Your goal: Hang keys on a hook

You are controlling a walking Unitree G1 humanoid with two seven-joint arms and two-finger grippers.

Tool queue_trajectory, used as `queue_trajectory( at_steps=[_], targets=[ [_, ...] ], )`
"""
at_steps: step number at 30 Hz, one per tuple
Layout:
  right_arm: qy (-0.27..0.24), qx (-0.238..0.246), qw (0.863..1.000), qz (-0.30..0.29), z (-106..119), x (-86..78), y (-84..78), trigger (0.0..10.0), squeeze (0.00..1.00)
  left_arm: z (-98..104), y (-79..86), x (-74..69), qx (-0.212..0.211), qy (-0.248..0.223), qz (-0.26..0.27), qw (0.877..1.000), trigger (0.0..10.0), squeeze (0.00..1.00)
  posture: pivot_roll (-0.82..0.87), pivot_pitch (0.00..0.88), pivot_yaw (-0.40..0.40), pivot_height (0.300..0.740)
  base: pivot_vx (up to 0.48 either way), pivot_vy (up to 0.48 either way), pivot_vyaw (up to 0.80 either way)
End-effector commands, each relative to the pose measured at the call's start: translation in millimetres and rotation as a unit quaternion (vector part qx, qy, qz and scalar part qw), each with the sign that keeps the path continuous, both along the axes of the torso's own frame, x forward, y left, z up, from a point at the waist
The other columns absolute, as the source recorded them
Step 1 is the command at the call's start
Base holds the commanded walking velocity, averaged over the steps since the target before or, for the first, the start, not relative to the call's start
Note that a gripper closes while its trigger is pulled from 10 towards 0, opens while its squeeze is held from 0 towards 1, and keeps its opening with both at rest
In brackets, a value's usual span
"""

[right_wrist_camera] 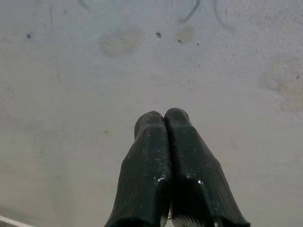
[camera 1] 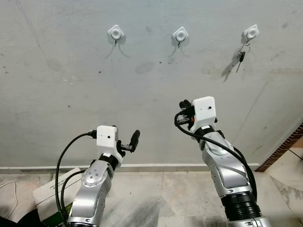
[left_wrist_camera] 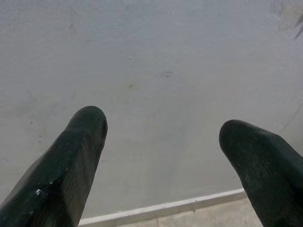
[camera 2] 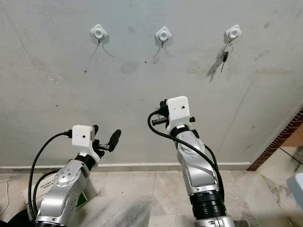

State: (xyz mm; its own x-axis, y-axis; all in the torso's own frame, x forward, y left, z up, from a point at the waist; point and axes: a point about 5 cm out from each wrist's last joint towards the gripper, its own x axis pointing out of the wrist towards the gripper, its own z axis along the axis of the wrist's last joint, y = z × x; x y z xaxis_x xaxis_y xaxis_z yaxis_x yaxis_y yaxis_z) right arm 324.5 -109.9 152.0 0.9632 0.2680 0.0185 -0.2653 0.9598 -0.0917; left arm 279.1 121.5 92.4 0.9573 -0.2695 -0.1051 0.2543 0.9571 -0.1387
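Your keys [camera 1: 242,56] already hang from the hook at the upper right of the frame [camera 1: 250,33], dangling flat against the grey wall [camera 1: 151,94] with their shadow falling to the lower left. The other two hooks, at upper left [camera 1: 115,33] and upper centre [camera 1: 180,34], carry nothing. Your right gripper [right_wrist_camera: 163,118] sits near the middle of the frame, well below and left of the keys, its two black fingers pressed together with nothing between them. Your left gripper [camera 1: 128,142] is at the lower left, fingers spread wide and empty, pointing at bare wall above the skirting [left_wrist_camera: 161,208]. By the look of it the hanging is done, so the risk now lies in pulling back. If you swing the right arm upward or to the right while retreating, it could brush the keys and knock the ring off its hook, which looks small and shallow. Both grippers are well clear of the wall, though a long forward lean could scrape the fingertips against it. Back away straight and low.
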Motion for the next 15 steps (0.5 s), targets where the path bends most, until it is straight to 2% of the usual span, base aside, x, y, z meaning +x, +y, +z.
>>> queue_trajectory(
  at_steps=[1,15],
  targets=[
    [-0.011,0.004,1.0,-0.001,5.2,0.0,1.0,10.0,0.0,2.8,1.0,0.0,0.006,-0.007,0.001,1.0,10.0,0.0,0.04,0.0,0.007,0.74,0.296,0.0,0.0],
    [-0.011,0.0,1.0,-0.001,4.1,-0.8,0.1,10.0,0.0,1.1,0.3,-0.5,0.011,-0.004,-0.003,1.0,10.0,0.0,0.04,0.0,0.007,0.74,0.347,0.0,0.0]
  ],
)
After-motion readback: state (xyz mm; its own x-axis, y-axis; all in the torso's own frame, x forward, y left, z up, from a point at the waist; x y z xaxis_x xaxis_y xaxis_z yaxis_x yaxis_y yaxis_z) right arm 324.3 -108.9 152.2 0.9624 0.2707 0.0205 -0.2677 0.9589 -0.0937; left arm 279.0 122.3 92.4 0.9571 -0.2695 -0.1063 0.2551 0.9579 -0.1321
